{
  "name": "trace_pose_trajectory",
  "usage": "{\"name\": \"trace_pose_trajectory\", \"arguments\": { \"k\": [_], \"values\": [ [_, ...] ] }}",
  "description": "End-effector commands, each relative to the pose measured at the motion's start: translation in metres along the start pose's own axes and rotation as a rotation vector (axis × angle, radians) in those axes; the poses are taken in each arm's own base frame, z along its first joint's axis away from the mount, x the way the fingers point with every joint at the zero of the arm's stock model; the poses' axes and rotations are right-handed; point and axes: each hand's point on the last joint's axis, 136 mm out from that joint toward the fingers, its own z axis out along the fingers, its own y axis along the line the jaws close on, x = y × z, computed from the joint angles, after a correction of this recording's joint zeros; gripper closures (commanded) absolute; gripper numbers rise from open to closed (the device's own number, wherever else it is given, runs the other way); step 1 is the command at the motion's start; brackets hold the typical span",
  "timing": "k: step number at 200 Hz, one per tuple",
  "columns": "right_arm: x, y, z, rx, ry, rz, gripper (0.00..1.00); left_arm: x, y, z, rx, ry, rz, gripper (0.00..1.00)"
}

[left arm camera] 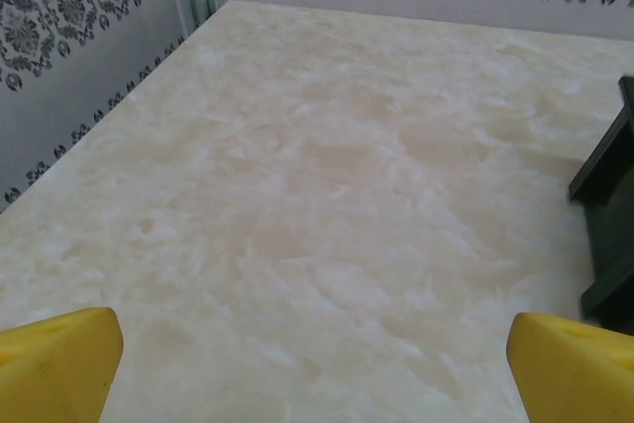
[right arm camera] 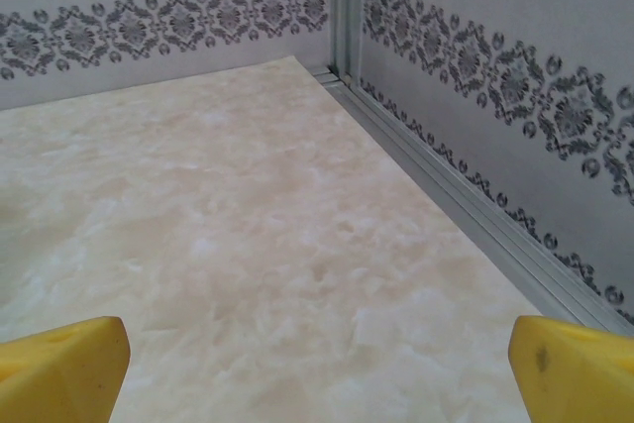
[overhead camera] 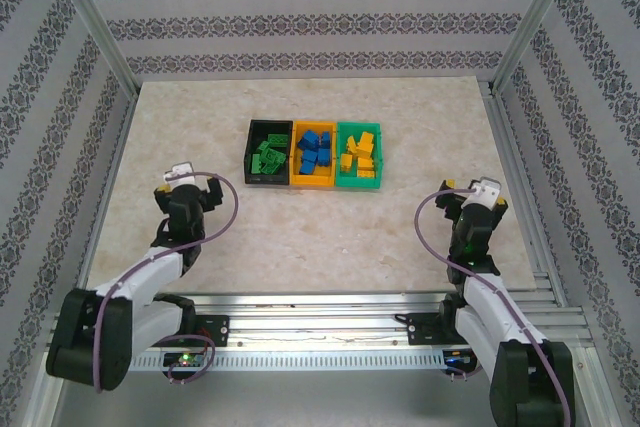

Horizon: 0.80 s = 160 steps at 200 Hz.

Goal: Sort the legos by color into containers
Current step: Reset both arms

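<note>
Three containers stand side by side at the middle back of the table. The black bin (overhead camera: 264, 182) holds green legos (overhead camera: 266, 157), the yellow-orange bin (overhead camera: 311, 183) holds blue legos (overhead camera: 314, 150), and the green bin (overhead camera: 357, 185) holds yellow legos (overhead camera: 359, 156). My left gripper (overhead camera: 186, 190) hovers low at the near left, open and empty. In the left wrist view its yellow fingertips (left arm camera: 54, 364) stand wide apart over bare table, with the black bin's corner (left arm camera: 609, 215) at the right edge. My right gripper (overhead camera: 473, 194) is at the near right, open and empty, its fingertips (right arm camera: 575, 369) spread over bare marble.
The marble-patterned tabletop (overhead camera: 330, 227) is fenced by patterned walls and aluminium frame rails (right arm camera: 466, 205). The right gripper is close to the right rail and faces the back right corner post (right arm camera: 345, 7).
</note>
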Motion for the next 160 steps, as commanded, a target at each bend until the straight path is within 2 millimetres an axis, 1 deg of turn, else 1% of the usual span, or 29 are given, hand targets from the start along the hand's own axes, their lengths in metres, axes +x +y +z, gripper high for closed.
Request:
{"name": "trace_pose_trajectory", "arguments": {
  "k": [1,20,28,42,55,79,83,88,98,101,117,145,160],
  "values": [
    [-0.009,0.012,0.001,-0.069,-0.05,-0.048,0.02,-0.012,0.001,0.006,-0.007,-0.122,0.012,0.0],
    [-0.011,0.017,0.006,-0.086,-0.032,-0.038,0.02,-0.014,0.0,0.013,-0.022,-0.133,0.014,0.0],
    [-0.008,0.018,0.01,-0.085,-0.014,-0.038,0.02,-0.015,0.002,0.017,-0.039,-0.138,0.017,0.0],
    [-0.005,0.021,0.016,-0.091,0.01,-0.04,0.02,-0.019,-0.002,0.022,-0.032,-0.164,0.047,0.0],
    [-0.001,0.023,0.02,-0.097,0.029,-0.032,0.02,-0.019,-0.006,0.025,-0.019,-0.174,0.078,0.0],
    [0.001,0.024,0.027,-0.092,0.028,-0.015,0.02,-0.012,-0.002,0.032,-0.051,-0.2,0.062,0.0],
    [0.0,0.025,0.027,-0.095,0.025,-0.019,0.02,-0.013,-0.002,0.031,-0.053,-0.216,0.067,0.0],
    [0.0,0.027,0.028,-0.101,0.022,-0.024,0.02,-0.014,-0.004,0.03,-0.046,-0.225,0.068,0.0],
    [0.005,0.031,0.03,-0.127,0.036,-0.052,0.02,-0.009,-0.007,0.029,-0.015,-0.2,0.07,0.0],
    [0.001,0.033,0.03,-0.135,0.018,-0.05,0.02,-0.009,-0.008,0.029,-0.01,-0.196,0.07,0.0],
    [0.001,0.038,0.034,-0.158,0.018,-0.049,0.02,-0.012,-0.015,0.032,0.019,-0.205,0.096,0.0],
    [0.0,0.045,0.042,-0.179,0.015,-0.053,0.02,-0.005,-0.033,0.04,0.097,-0.16,0.144,0.01],
    [0.0,0.049,0.049,-0.189,0.036,-0.044,0.01,-0.004,-0.033,0.042,0.103,-0.147,0.144,0.01]
  ]
}}
